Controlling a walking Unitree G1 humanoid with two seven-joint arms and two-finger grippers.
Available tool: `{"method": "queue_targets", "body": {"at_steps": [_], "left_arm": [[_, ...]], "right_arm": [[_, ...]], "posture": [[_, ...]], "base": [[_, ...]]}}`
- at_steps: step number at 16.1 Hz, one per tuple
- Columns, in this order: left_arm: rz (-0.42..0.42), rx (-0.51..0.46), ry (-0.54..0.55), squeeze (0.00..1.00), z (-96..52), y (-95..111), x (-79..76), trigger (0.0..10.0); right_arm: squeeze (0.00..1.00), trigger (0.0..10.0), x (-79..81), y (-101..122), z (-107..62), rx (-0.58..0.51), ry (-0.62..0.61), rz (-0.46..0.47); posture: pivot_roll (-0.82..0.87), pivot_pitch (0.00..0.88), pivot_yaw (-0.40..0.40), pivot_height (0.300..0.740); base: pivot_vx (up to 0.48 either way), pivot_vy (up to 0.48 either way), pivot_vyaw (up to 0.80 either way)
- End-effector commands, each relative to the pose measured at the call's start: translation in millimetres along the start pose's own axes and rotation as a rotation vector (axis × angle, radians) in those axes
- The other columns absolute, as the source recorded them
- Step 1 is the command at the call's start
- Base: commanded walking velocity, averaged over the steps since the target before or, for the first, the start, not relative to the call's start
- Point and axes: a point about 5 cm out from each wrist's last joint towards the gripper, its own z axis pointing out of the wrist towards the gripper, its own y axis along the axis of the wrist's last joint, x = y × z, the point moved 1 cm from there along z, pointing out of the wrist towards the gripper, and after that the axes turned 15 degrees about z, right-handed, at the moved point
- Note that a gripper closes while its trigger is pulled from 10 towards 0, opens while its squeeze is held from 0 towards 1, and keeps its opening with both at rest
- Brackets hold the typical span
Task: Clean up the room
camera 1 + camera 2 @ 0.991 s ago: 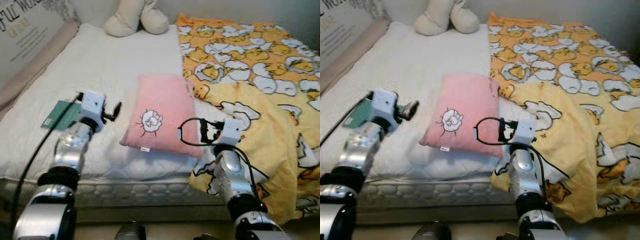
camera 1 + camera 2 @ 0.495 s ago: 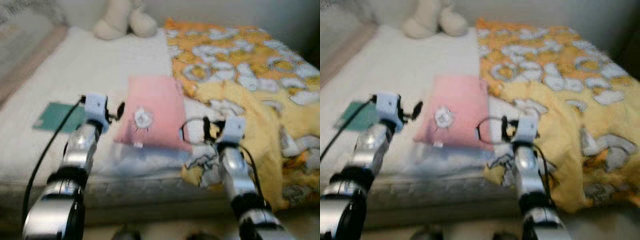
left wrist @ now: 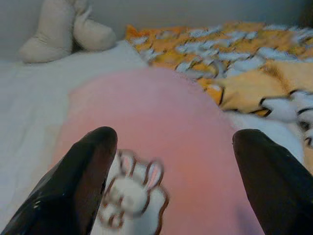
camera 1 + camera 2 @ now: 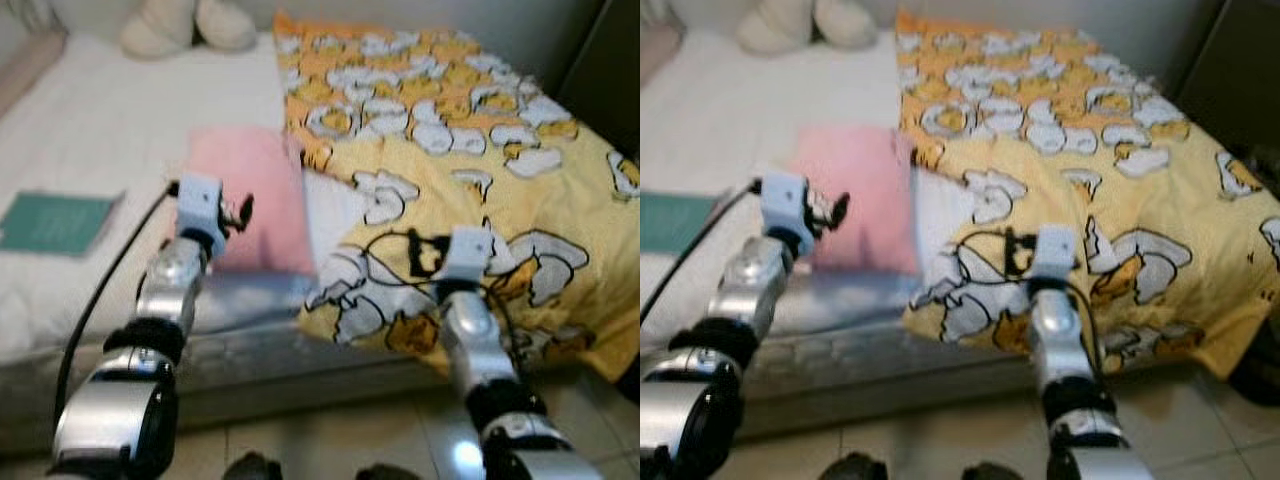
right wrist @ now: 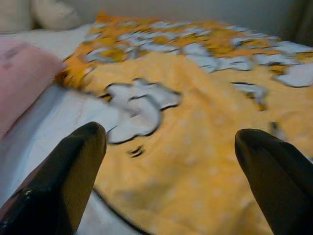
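Left eye view, your left end effector (image 4: 243, 208) released above the pink pillow (image 4: 245, 205) on the bed (image 4: 90, 130), your right end effector (image 5: 166, 161) spread over the yellow duck blanket (image 4: 470, 130), green book (image 4: 55, 222) near the bed's left edge, plush toy (image 4: 185, 25) at the head.

Bed (image 4: 120, 130): pillow (image 4: 245, 200), blanket (image 4: 450, 160), book (image 4: 55, 222), plush (image 4: 185, 25).

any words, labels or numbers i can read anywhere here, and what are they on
None can be read.
Pink pillow: a rabbit drawing, no lettering.
Green book: cover too blurred and small to tell any print.
Yellow blanket: a cartoon pattern, no words made out.
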Motion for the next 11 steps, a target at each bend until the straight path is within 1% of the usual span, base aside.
{"method": "queue_targets", "body": {"at_steps": [1,3,4,5,7,10,11], "left_arm": [[-0.013,-0.004,0.033,0.00,-2.7,-1.8,5.6,10.0],[-0.020,0.006,0.036,0.00,-4.1,-5.0,2.6,10.0],[-0.013,0.007,0.014,0.00,-4.2,-5.9,-2.4,10.0],[0.004,0.008,0.004,0.00,-4.1,-5.8,-4.3,10.0],[0.011,0.009,0.009,0.00,-4.7,-6.5,-2.3,10.0],[0.020,0.015,0.014,0.00,-3.3,-5.1,6.0,10.0],[0.018,0.014,0.019,0.00,-2.8,-4.5,6.2,10.0]], "right_arm": [[0.00,10.0,10.9,8.5,4.9,-0.029,0.040,-0.014],[0.00,10.0,9.7,8.6,5.4,-0.029,0.035,-0.006],[0.00,10.0,9.5,7.5,5.5,-0.025,0.031,0.019],[0.00,10.0,9.6,7.4,5.7,-0.023,0.033,0.014],[0.00,10.0,9.6,6.6,5.4,-0.021,0.031,0.010],[0.00,10.0,14.0,3.8,4.1,-0.019,0.039,0.007],[0.00,10.0,13.9,4.0,4.1,-0.021,0.044,0.005]], "posture": [[-0.05,0.034,0.005,0.706],[-0.05,0.030,-0.003,0.706],[-0.04,0.029,-0.006,0.706],[-0.04,0.029,-0.009,0.706],[-0.03,0.024,-0.004,0.706],[-0.03,0.011,-0.003,0.706],[-0.03,0.008,-0.004,0.706]], "base": [[0.247,0.000,0.64],[0.409,-0.247,0.58],[0.405,-0.251,0.00],[0.409,-0.247,0.00],[0.407,-0.249,0.00],[0.410,-0.244,0.00],[0.420,0.000,0.00]]}}
